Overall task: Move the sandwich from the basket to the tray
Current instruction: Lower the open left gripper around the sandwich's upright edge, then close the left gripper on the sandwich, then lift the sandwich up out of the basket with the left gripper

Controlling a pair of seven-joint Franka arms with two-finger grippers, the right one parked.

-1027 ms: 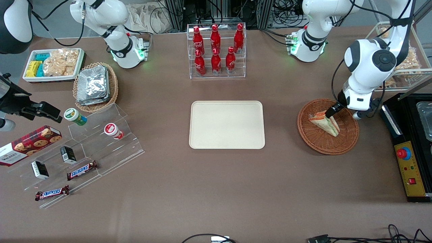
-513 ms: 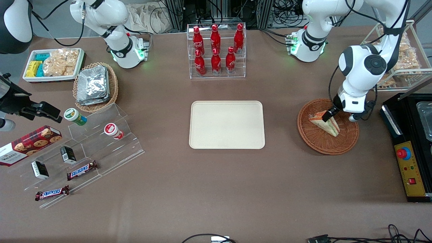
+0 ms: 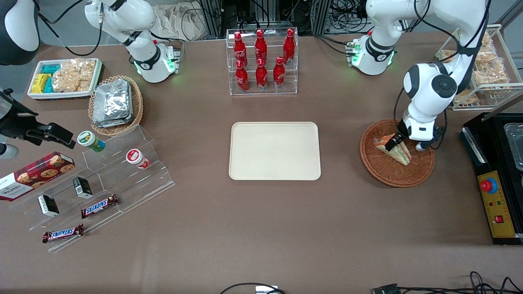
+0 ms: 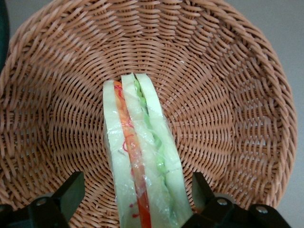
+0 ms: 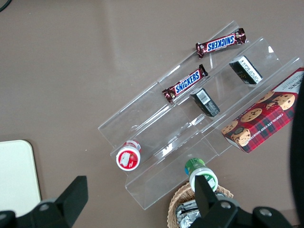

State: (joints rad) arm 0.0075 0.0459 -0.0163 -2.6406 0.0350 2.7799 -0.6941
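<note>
Wrist view: tool [image 4: 135, 199] spread apart, straddling sandwich [image 4: 140, 161] in basket [image 4: 228, 95].

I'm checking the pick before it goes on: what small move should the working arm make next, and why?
Probably lower further, then close the fingers. The gripper is still above the basket, open, with one finger on each side of the sandwich, which stands on edge and is not yet pinched. Then it could be lifted toward the tray.

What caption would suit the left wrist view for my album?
Open hand straddling the wrapped sandwich lying in the wicker basket.
</note>
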